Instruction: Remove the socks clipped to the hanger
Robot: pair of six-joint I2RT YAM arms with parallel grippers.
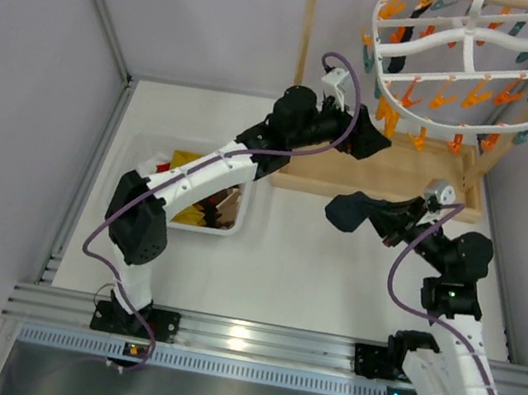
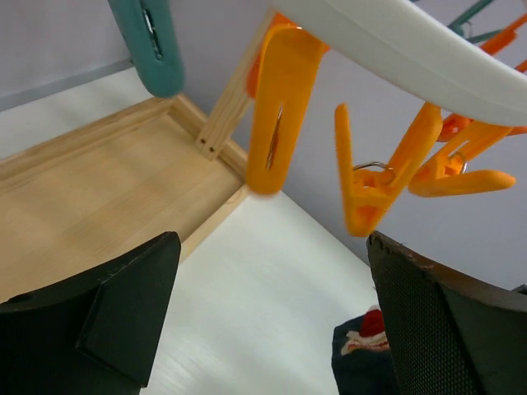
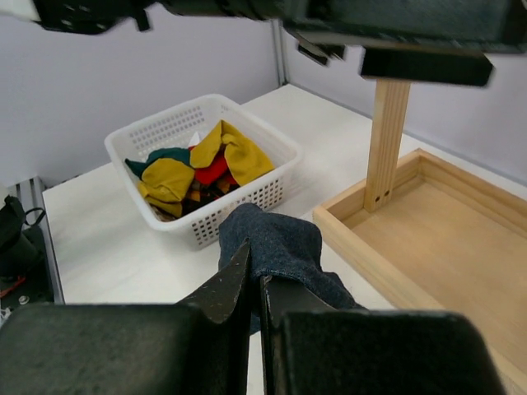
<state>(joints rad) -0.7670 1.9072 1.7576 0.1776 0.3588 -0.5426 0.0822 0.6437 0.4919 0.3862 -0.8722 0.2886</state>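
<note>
Navy sock (image 3: 284, 243): it is gripped by the right gripper (image 3: 254, 276), whose fingers are pressed together on the dark blue fabric. It is held above the white table (image 1: 292, 273), between the basket (image 3: 255, 197) and the base of the wooden rack (image 1: 378, 181), well apart from the hanger (image 2: 387, 37).
Hanger: the white oval frame is hung from the rack's top bar at the far right of the table. Orange clips (image 2: 276, 107) and teal clips (image 2: 156, 41) are seen dangling from its rim and ribs.
Left gripper (image 2: 272, 247): it is spread wide, with nothing between its fingers. It is raised just under the near-left rim of the hanger, and one orange clip is seen hanging just above the gap.
Patterned cloth (image 2: 366, 341): a dark navy piece with a red and white patch is glimpsed at the bottom edge of the left wrist view. Whether it is part of the held sock cannot be told.
Wooden rack: a shallow tray-like base and an upright post are seen beneath the hanger.
Basket: it is made of white perforated plastic and is set on the left part of the table. It is filled with yellow, red and teal clothes (image 3: 169, 177).
</note>
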